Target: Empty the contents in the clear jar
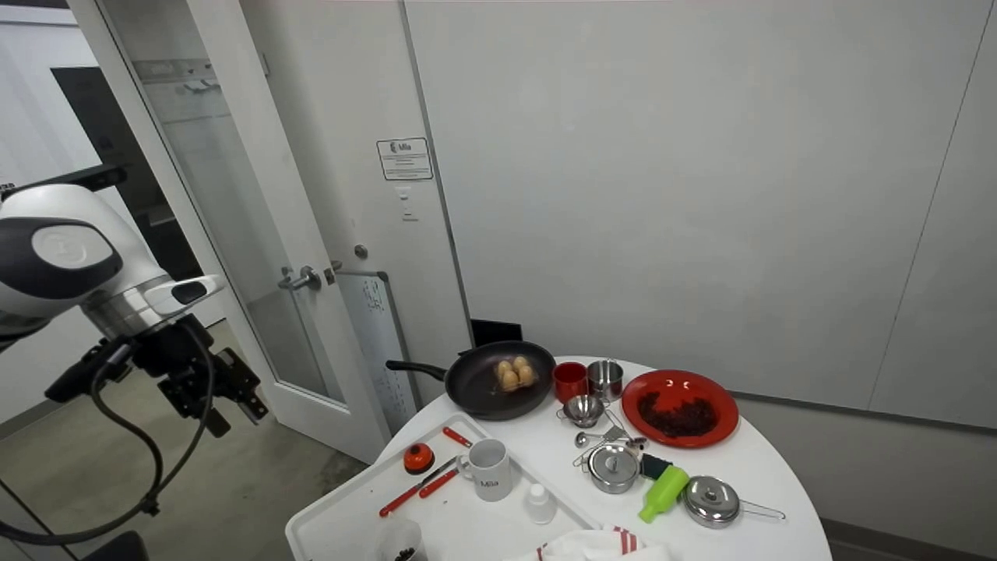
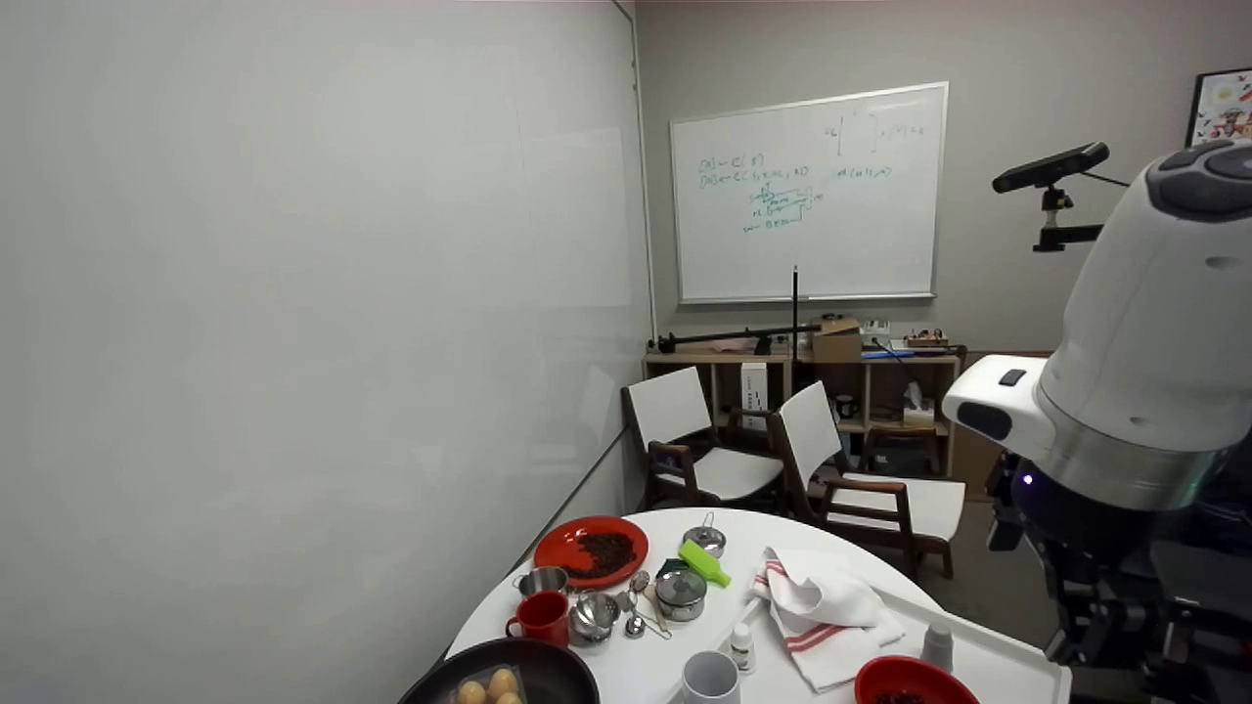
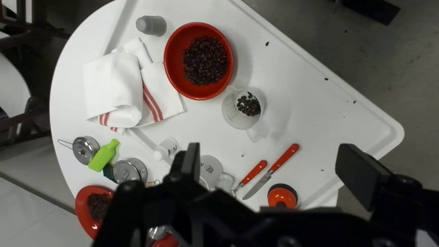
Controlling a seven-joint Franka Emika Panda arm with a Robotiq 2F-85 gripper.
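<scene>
The gripper [image 3: 269, 159] hangs in mid-air, fingers [image 3: 360, 173] spread wide with nothing between them, and there's the clear jar [image 3: 233, 115], dark beans [image 3: 249, 105] inside, standing upright on the white tray [image 3: 315, 127], just beside the red bowl [image 3: 175, 65], with the red-handled knife [image 3: 283, 159] lying near!

Counted one clear jar [image 3: 234, 112], one red bowl [image 3: 176, 63] at wrist-view 11 o'clock, two lidded pots [image 1: 613, 467], three red-handled utensils [image 1: 399, 502].

Nearly bare room spans from the clear jar [image 3: 234, 115] to the surface's [image 3: 308, 113] rounded corner; the red bowl [image 3: 176, 65] crowds the jar.
</scene>
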